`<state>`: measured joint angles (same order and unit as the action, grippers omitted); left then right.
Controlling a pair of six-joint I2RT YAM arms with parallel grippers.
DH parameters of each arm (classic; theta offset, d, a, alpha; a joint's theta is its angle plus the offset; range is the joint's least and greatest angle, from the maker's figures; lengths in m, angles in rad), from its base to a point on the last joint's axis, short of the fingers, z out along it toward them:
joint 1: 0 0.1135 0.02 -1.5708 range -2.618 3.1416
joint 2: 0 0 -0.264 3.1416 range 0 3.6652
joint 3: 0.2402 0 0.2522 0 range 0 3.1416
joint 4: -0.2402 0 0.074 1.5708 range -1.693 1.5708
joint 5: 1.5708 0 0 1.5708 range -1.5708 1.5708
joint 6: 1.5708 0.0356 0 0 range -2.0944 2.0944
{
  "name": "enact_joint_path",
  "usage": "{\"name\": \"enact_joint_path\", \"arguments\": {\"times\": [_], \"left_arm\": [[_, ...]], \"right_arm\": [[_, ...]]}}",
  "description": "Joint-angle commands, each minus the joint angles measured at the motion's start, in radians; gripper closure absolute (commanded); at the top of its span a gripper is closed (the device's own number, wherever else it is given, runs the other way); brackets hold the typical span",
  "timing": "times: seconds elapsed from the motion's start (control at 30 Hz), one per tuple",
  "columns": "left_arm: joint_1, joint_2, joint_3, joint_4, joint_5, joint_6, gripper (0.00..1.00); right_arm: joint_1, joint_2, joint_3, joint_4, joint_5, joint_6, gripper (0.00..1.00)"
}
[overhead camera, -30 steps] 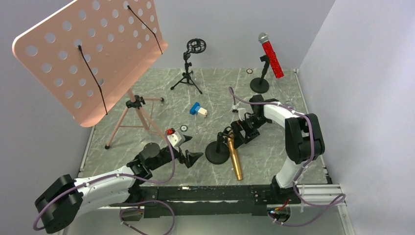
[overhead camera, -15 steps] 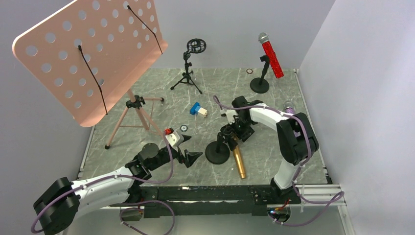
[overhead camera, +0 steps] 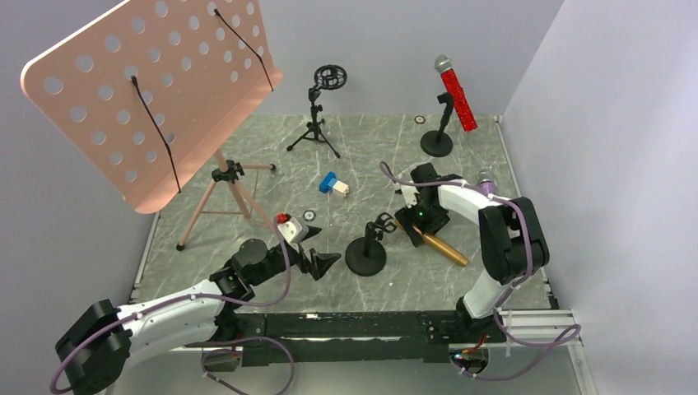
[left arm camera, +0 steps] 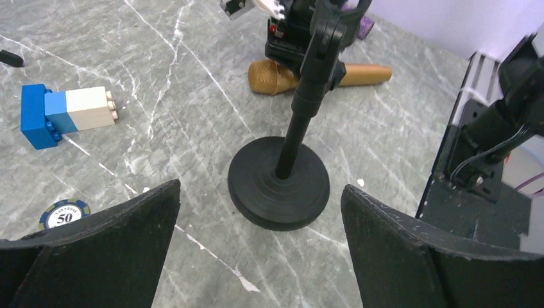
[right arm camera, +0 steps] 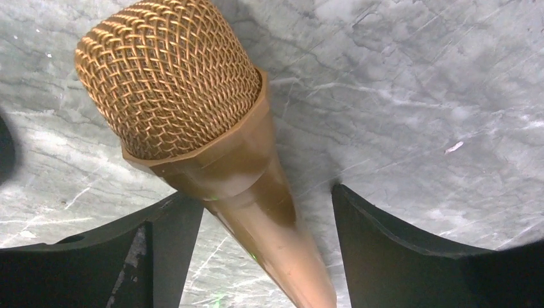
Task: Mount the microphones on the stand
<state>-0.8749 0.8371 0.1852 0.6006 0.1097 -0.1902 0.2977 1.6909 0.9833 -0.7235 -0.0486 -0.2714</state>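
Gold microphone (right arm camera: 192,96) lies flat on the grey marble table (overhead camera: 247,156), right of centre, mesh head toward the empty round-base stand (overhead camera: 365,257), tail pointing to the right-front

right gripper (overhead camera: 418,222) is down over the head end of it, straddling the body just below the mesh. Wrist view: one finger touches the gold body, the other has a visible gap, so jaws partly open and not clamped; mic sits on the table

left gripper (left arm camera: 260,192) fully spread, holding nothing, hovering well above the table just left of the empty stand. Its wrist cam looks straight at the stand's base and post; the clip on top is empty

red glitter microphone (overhead camera: 457,99) sits in the clip of a second round-base stand (overhead camera: 436,143) at the back right, tilted, silver grille up

purple glitter microphone (overhead camera: 485,178): only the head end shows, on the table by the right wall, the rest hidden behind the right arm

other stuff: pink perforated music stand (overhead camera: 156,90) at left, small tripod with shock mount (overhead camera: 317,115) at back centre, blue-and-white block (overhead camera: 332,184) mid-table, poker chip (left arm camera: 63,213) marked 50 near the left gripper
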Motion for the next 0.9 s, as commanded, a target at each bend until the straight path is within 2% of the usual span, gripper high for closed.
{"name": "enact_joint_path", "arguments": {"times": [0.0,0.07,0.17,0.23,0.4,0.47,0.5,0.67,0.87], "left_arm": [[0.001,-0.047,0.008,0.079,-0.076,-0.114,0.01],[0.009,-0.077,-0.007,0.064,-0.154,-0.221,0.01],[0.049,-0.108,-0.022,0.083,-0.084,-0.24,0.01],[0.069,-0.116,-0.017,0.085,-0.029,-0.252,0.01],[0.08,-0.107,0.018,0.113,0.091,-0.244,0.01],[0.08,-0.095,0.034,0.142,0.151,-0.241,0.01],[0.079,-0.087,0.043,0.159,0.183,-0.24,0.01],[0.079,-0.038,0.135,0.179,0.311,-0.244,0.01],[0.08,0.048,0.257,0.234,0.35,-0.316,0.01]], "right_arm": [[-0.005,-0.041,-0.067,-0.021,0.086,-0.063,0.23],[-0.04,-0.06,-0.087,-0.028,0.071,-0.104,0.27],[-0.124,-0.091,-0.113,-0.043,-0.002,-0.211,0.35],[-0.164,-0.111,-0.137,-0.033,-0.024,-0.272,0.44],[-0.185,-0.198,-0.215,0.029,-0.097,-0.371,0.74],[-0.185,-0.237,-0.22,0.041,-0.13,-0.381,0.94],[-0.19,-0.257,-0.215,0.04,-0.145,-0.382,1.0],[-0.259,-0.389,-0.14,0.008,-0.265,-0.377,1.0],[-0.326,-0.52,0.052,-0.086,-0.516,-0.385,1.0]]}}
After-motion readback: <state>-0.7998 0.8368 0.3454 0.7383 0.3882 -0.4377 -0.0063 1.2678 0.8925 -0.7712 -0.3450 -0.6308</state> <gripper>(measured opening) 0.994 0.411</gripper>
